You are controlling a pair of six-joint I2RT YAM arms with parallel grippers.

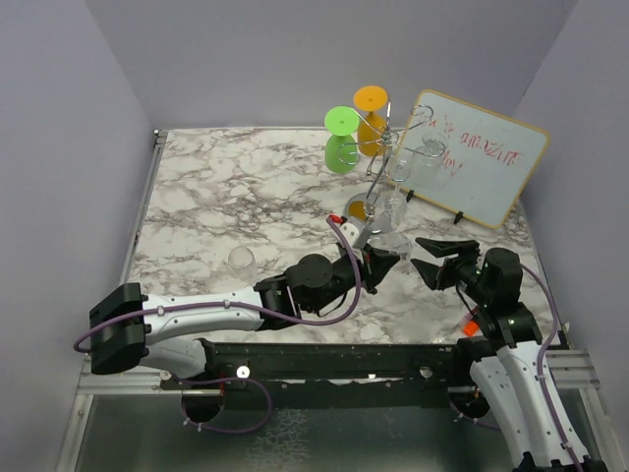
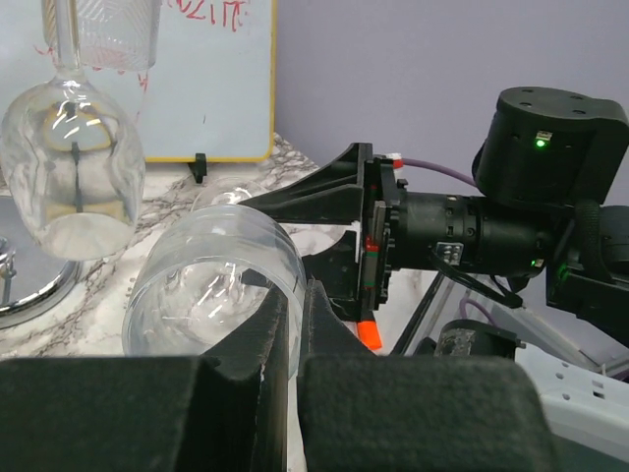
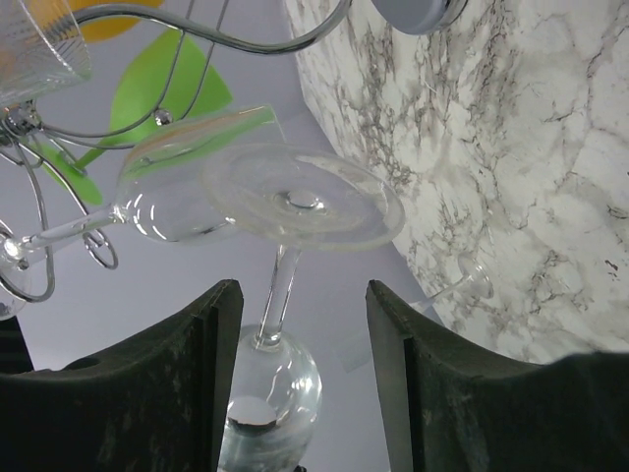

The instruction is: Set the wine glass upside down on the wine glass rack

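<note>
Wine glass [image 2: 211,285] held sideways, its rim pinched tight in the left gripper [image 2: 292,317]; the right gripper [image 3: 300,305] gapes astride its stem.

clear wine glass [image 2: 211,285], tilted, just beside chrome wire rack [image 2: 29,290]

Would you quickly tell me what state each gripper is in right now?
Left gripper: closed on the bowl wall of the clear wine glass.
Right gripper: open, jaws either side of the glass's stem.
</note>
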